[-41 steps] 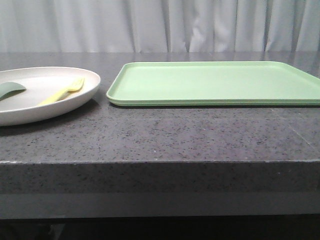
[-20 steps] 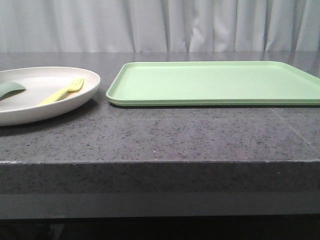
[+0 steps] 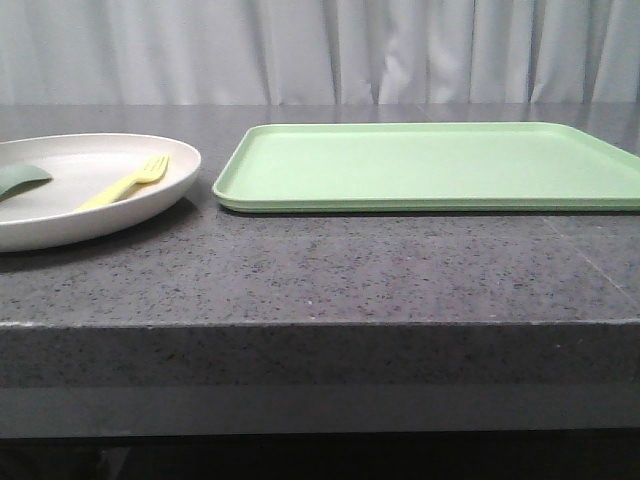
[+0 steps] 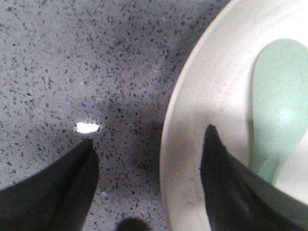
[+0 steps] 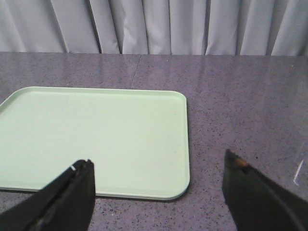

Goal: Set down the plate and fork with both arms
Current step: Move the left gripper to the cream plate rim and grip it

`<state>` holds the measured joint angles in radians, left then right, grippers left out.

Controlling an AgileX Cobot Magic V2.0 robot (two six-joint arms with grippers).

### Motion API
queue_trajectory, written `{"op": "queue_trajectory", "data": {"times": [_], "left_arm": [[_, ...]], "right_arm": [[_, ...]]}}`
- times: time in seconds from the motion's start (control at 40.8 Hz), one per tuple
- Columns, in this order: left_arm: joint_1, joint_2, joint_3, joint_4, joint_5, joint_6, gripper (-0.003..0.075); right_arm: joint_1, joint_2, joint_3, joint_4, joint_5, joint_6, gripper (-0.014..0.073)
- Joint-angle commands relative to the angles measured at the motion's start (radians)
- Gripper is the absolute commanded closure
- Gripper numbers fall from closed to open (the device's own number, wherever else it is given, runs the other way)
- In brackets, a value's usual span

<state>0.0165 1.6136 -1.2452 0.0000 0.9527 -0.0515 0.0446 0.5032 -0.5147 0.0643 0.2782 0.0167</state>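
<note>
We are straddling the plate (image 4: 211, 86) rim with our left gripper (image 4: 149, 144), jaws spread, one finger outside on the counter (image 4: 72, 57), one over the spoon (image 4: 279, 110), apparently lining up a rim grasp. The fork (image 3: 128, 181) is lying inside the plate. Our right gripper (image 5: 159, 180), jaws spread and empty, is facing the tray (image 5: 96, 134) beyond them.

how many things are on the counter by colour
Green: 2, the tray and the spoon
Off-white: 1, the plate
Pale yellow: 1, the fork
Total: 4
</note>
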Motion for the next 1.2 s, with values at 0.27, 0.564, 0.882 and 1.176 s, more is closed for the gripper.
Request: {"op": "queue_trajectory", "data": {"times": [0.27,0.564,0.882,1.176], "left_arm": [[-0.002,-0.004,-0.031,-0.038,-0.029,-0.007,0.0322],[-0.002,-0.004,-0.031,-0.038,-0.043,-0.005,0.055],[0.001,-0.006,-0.031,-0.038,-0.046,-0.001,0.0738],[0.085,-0.077,-0.031,-0.238,-0.095,0.061,0.0738]], "right_arm": [[0.0,0.011,-0.039,-0.008,-0.085,-0.008,0.0022],[0.0,0.011,-0.039,-0.008,-0.085,-0.008,0.0022],[0.0,0.011,-0.039,-0.008,-0.085,-0.008,0.0022],[0.0,0.011,-0.039,-0.008,-0.085,-0.008,0.0022]]}}
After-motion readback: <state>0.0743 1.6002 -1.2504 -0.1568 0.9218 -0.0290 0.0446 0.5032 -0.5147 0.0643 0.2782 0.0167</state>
